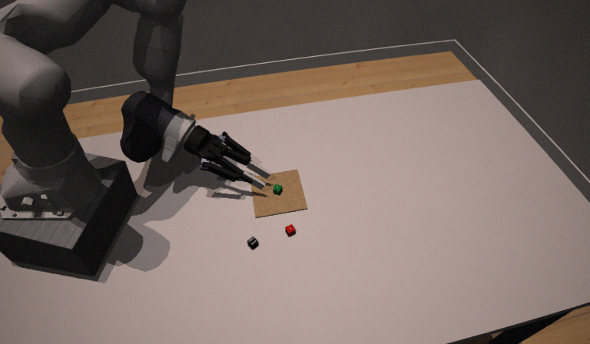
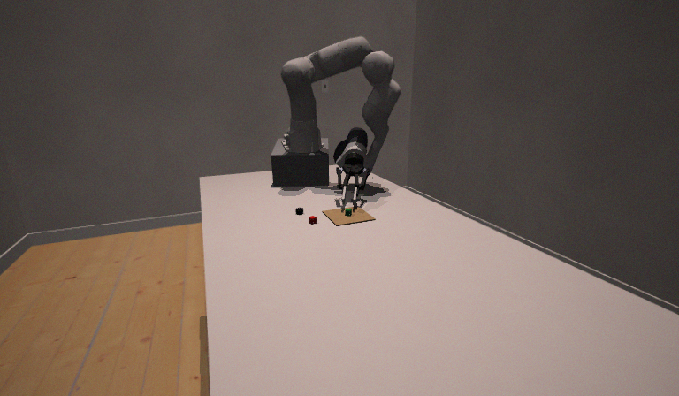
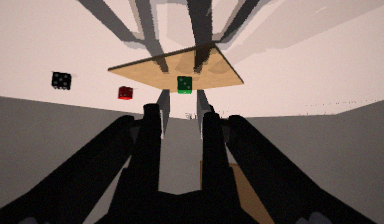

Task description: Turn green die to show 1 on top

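The green die (image 1: 276,188) lies on the tan mat (image 1: 286,201), near the mat's middle, with all of it on the mat. It also shows in the exterior view (image 2: 347,211) and in the wrist view (image 3: 184,84). I cannot read its top face. My gripper (image 1: 266,180) lies low and nearly level over the mat's edge on the robot's side. Its fingertips stand a little apart, just short of the die, with nothing between them. The mat (image 3: 175,66) lies flat on the table.
A red die (image 1: 290,229) and a black die (image 1: 253,243) lie on the white table just off the mat's front edge, apart from each other; both also show in the wrist view, red die (image 3: 125,92) and black die (image 3: 61,80). The robot base (image 1: 64,218) stands at the left.
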Controlling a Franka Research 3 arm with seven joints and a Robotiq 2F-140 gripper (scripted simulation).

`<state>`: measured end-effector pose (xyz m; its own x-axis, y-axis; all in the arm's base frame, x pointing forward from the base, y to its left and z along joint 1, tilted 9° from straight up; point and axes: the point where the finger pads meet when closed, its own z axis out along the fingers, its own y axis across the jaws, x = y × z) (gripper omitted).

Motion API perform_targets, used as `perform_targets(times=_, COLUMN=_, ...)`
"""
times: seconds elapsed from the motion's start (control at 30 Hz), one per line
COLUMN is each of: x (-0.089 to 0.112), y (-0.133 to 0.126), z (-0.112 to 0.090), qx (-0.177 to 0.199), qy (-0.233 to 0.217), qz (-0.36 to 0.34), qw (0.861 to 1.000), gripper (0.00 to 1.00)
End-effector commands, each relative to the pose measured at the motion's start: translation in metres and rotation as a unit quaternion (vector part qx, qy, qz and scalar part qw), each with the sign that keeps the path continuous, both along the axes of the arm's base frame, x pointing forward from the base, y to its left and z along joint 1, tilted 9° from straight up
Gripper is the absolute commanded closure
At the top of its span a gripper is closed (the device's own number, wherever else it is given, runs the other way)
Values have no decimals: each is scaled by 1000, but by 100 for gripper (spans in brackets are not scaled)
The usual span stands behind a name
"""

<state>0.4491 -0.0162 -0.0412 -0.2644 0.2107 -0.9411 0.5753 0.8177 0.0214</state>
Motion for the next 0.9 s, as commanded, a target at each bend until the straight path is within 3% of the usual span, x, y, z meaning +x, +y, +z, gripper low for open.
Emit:
perform_targets(times=0.0, x=-1, y=1, z=3, qx=0, qy=-4, qz=-1, qw=1000, gripper=79)
perform_targets(times=0.2, x=-2, y=1, z=9, qx=0, qy=-4, qz=-1, qw=1000, gripper=79)
perform_targets(times=0.6, x=-9, y=4, z=56, qx=0, qy=-4, qz=-1, qw=1000, gripper=79)
perform_targets(times=0.87, x=-9, y=5, z=62, qx=0, qy=-4, qz=-1, qw=1000, gripper=79)
